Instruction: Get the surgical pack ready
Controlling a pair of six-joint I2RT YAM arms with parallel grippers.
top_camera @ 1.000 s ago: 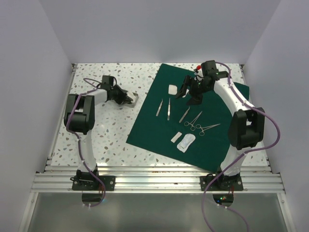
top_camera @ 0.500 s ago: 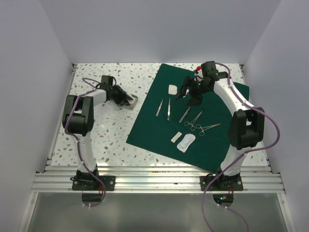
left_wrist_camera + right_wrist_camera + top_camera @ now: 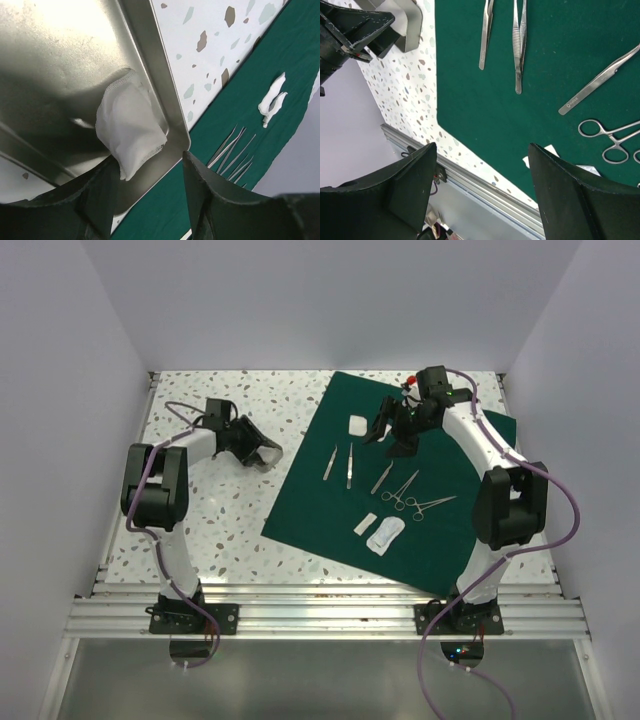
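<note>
The surgical pack's dark green drape (image 3: 440, 465) lies spread flat on the table right of centre, with instruments on it. My left gripper (image 3: 252, 443) is open over a small metal tray (image 3: 270, 453) just off the drape's left edge. In the left wrist view a folded white gauze pad (image 3: 131, 127) rests in the tray's corner (image 3: 165, 107), its lower end next to my left finger, and the gripper (image 3: 150, 175) holds nothing. My right gripper (image 3: 392, 435) hangs open above the drape's far part (image 3: 485, 100), empty (image 3: 481, 147).
On the drape lie two tweezers (image 3: 330, 462) (image 3: 350, 465), a third straight tool (image 3: 382, 478), two ring-handled clamps (image 3: 400, 488) (image 3: 430, 505), a white pad (image 3: 358, 425) and white packets (image 3: 383, 532). Terrazzo tabletop (image 3: 220, 520) surrounds it; a metal rail (image 3: 330, 610) runs along the near edge.
My left gripper has gone from shut to open, leaving the gauze pad in the tray, and its arm has shifted slightly left. The right arm has not moved.
</note>
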